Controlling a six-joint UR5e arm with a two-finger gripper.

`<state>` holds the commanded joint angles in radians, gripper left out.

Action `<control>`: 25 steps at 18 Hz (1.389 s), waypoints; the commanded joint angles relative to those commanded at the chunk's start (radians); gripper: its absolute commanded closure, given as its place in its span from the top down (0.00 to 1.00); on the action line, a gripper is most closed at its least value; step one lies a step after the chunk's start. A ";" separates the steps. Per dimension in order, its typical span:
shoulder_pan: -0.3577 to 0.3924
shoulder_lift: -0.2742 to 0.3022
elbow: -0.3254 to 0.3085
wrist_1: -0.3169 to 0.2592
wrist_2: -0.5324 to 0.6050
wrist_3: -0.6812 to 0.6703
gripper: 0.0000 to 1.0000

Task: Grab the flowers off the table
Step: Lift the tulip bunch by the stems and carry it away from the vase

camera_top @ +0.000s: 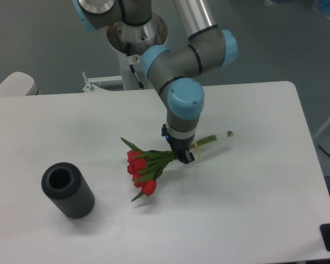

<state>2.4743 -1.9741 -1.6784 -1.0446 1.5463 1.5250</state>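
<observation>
The flowers, a small bunch of red tulip buds with green stems and leaves, are held by my gripper above the middle of the white table, buds to the lower left, stem ends pointing upper right. My gripper points straight down over the stems by the pale band, its fingers on either side of them. The fingertips are at the stems. The fingers are pressed on the stems and the bunch is lifted off the table.
A black cylinder stands upright on the table at the front left, open end facing up. The arm's base mount stands at the table's far edge. The table's right edge runs near x 600.
</observation>
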 joint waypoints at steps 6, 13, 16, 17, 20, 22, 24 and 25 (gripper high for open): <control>0.002 -0.121 0.169 -0.006 0.002 -0.045 0.00; 0.009 -0.207 0.334 -0.143 0.006 -0.046 0.01; 0.009 -0.218 0.351 -0.155 0.008 -0.048 0.01; 0.009 -0.218 0.352 -0.153 0.006 -0.049 0.01; 0.006 -0.220 0.352 -0.153 0.006 -0.049 0.01; 0.002 -0.218 0.350 -0.153 0.006 -0.049 0.01; -0.005 -0.218 0.347 -0.155 0.005 -0.051 0.01; -0.009 -0.216 0.345 -0.155 0.005 -0.057 0.01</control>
<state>2.4652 -2.1905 -1.3330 -1.1996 1.5509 1.4681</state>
